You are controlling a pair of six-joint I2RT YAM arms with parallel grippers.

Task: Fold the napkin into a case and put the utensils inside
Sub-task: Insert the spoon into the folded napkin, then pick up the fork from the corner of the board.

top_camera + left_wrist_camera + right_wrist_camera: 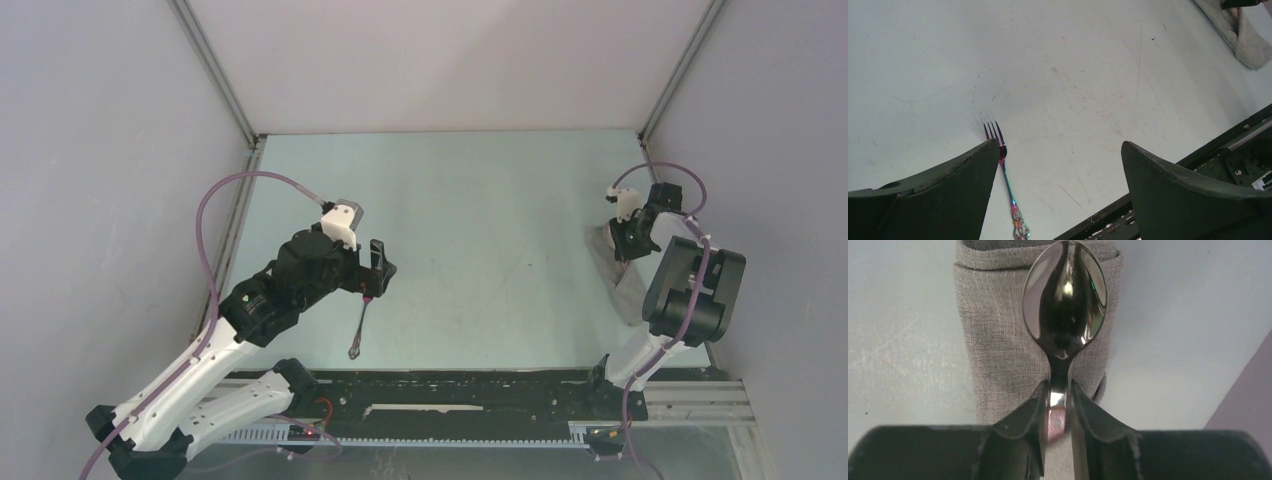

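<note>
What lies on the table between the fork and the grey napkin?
Nothing: the table between the fork and the napkin is bare, only faintly scratched. The top view and the left wrist view both show it.

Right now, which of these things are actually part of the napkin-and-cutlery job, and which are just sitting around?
Part of the job:
- folded grey napkin
- spoon, between the right pincer fingers, over the napkin
- fork, lying on the table by the open left pincer

Just there:
- purple cables
- black rail along the table's near edge
</note>
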